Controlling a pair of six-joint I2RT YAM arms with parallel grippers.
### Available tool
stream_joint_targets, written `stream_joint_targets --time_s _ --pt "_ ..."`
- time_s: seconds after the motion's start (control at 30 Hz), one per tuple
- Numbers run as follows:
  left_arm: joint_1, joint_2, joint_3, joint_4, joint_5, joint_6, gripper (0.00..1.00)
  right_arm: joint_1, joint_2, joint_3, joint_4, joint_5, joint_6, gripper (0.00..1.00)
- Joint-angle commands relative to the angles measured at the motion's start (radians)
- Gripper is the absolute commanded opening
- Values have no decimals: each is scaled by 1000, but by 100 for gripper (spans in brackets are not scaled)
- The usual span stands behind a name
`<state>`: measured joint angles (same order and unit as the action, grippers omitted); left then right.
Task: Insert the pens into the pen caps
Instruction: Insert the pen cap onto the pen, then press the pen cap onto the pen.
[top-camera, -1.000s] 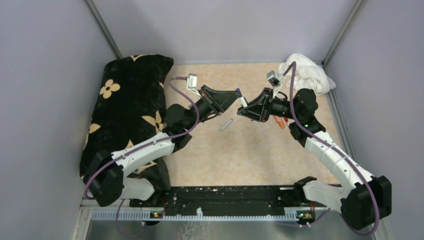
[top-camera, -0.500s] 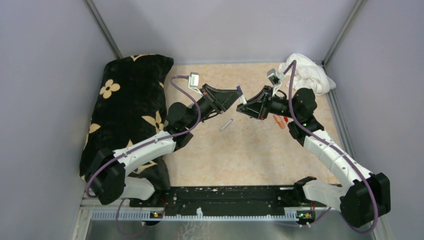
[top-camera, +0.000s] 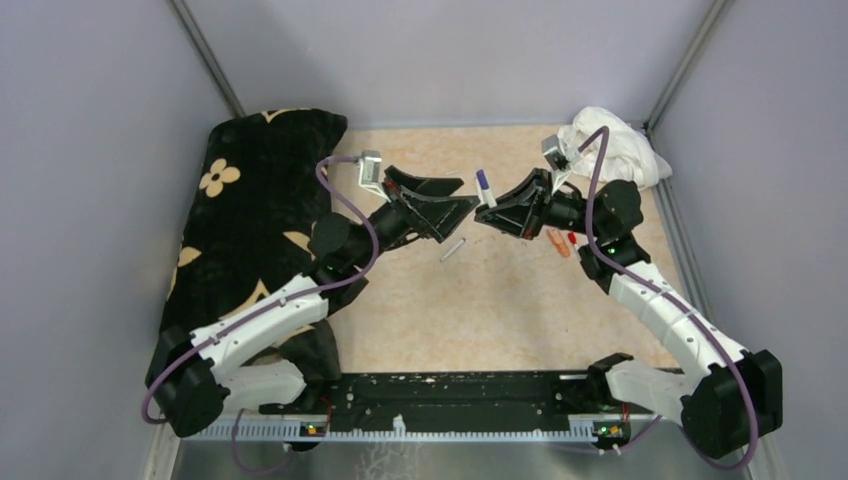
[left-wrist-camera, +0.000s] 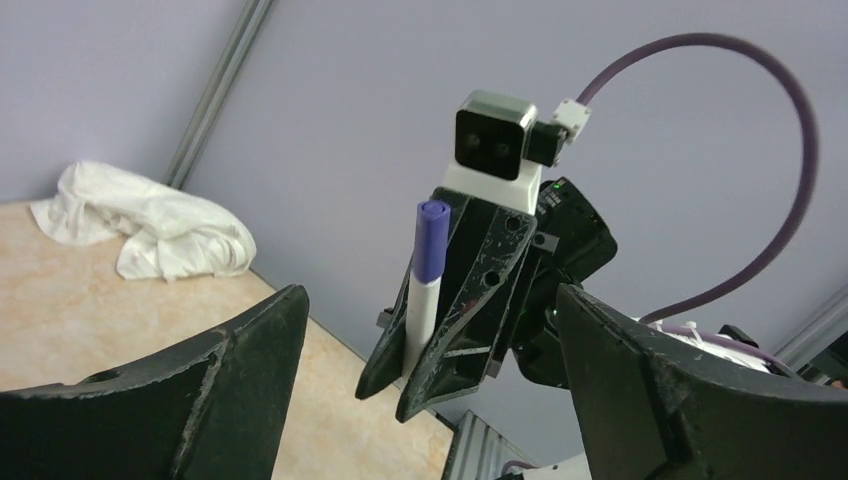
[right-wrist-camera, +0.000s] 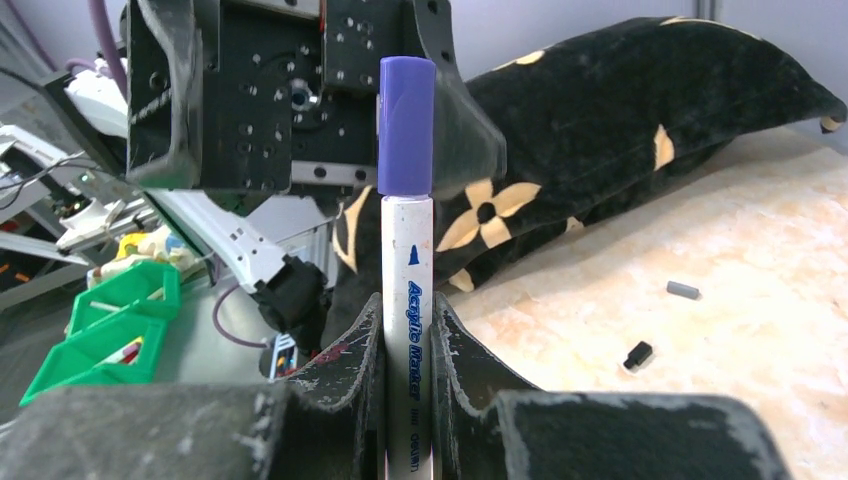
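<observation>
A white pen (right-wrist-camera: 407, 300) with a purple cap (right-wrist-camera: 407, 125) on its tip stands upright between the fingers of my right gripper (right-wrist-camera: 407, 315), which is shut on its barrel. In the top view this capped pen (top-camera: 483, 188) is held above the table's middle by the right gripper (top-camera: 490, 210). My left gripper (top-camera: 468, 193) faces it with its jaws wide open and nothing in them. From the left wrist, the pen (left-wrist-camera: 422, 300) shows between the spread left fingers (left-wrist-camera: 230, 380). A grey pen (top-camera: 453, 249) lies on the table.
A black flowered pillow (top-camera: 265, 200) fills the left side and a white cloth (top-camera: 615, 140) lies at the back right. An orange highlighter (top-camera: 558, 243) and a red cap (top-camera: 572, 238) lie under the right arm. A grey cap (right-wrist-camera: 682, 290) and a black cap (right-wrist-camera: 638, 354) rest on the table.
My left gripper has opened wide, let go of the purple cap and drawn back slightly to the left. The cap stays on the pen in the right gripper.
</observation>
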<state>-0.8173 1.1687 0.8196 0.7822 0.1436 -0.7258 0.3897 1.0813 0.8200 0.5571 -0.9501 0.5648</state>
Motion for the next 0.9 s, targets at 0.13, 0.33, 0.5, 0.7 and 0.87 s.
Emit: stream_joint_targets --time_s 0.13,0.33,0.5,0.7,0.87 --pt "78 -8 116 -60 174 78 98 -8 -49 23 59 -164 -2 0" --pt "144 93 194 87 328 -82 94 -9 -52 29 8 -182 -26 0" --pt "144 146 224 137 385 -123 79 -8 -47 36 -21 -163 -35 0" --pt "130 187 239 158 411 -154 71 -8 -33 45 -35 -143 -34 0" --pt "111 206 253 159 412 -143 67 -9 -26 51 -46 -132 -34 0"
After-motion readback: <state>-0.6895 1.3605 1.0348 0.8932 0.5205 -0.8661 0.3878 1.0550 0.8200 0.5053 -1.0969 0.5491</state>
